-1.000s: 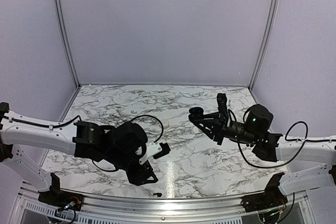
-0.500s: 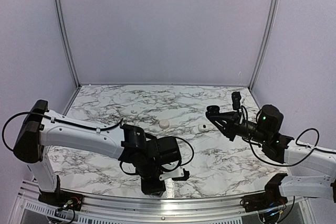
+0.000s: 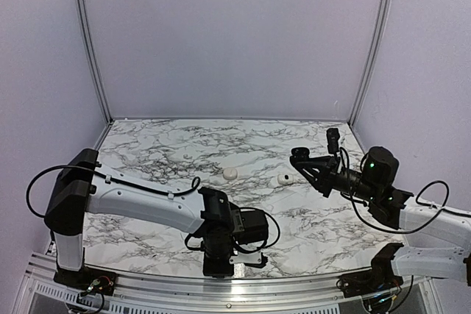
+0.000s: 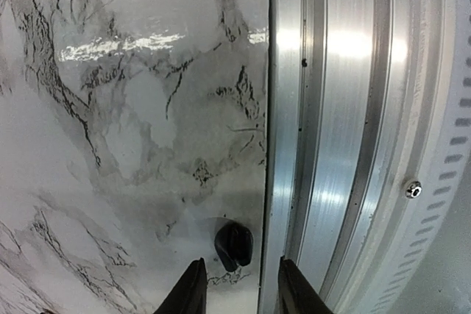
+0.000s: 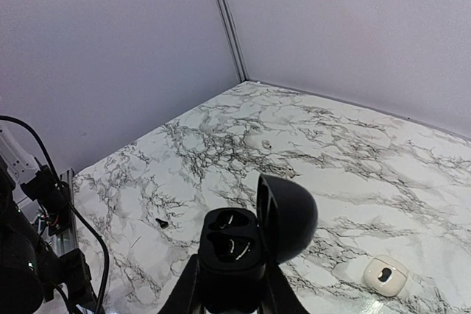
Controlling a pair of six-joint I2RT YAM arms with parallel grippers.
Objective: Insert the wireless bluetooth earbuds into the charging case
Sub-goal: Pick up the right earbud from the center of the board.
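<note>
Marble table (image 3: pixel 147 152), left claw (image 4: pixel 241 262) downward, parted astride earbud (image 4: pixel 233 244), right claw (image 5: pixel 230 277) clamping black case (image 5: pixel 243 237)

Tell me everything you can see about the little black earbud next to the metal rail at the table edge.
The earbud is a tiny, glossy black rounded stub, seemingly plastic, lying on the marble table close beside the aluminium rail at the near edge; whether it touches the rail is unclear. The left tool hovers over it, a fingertip on either side, jaws open, not visibly gripping it.
</note>
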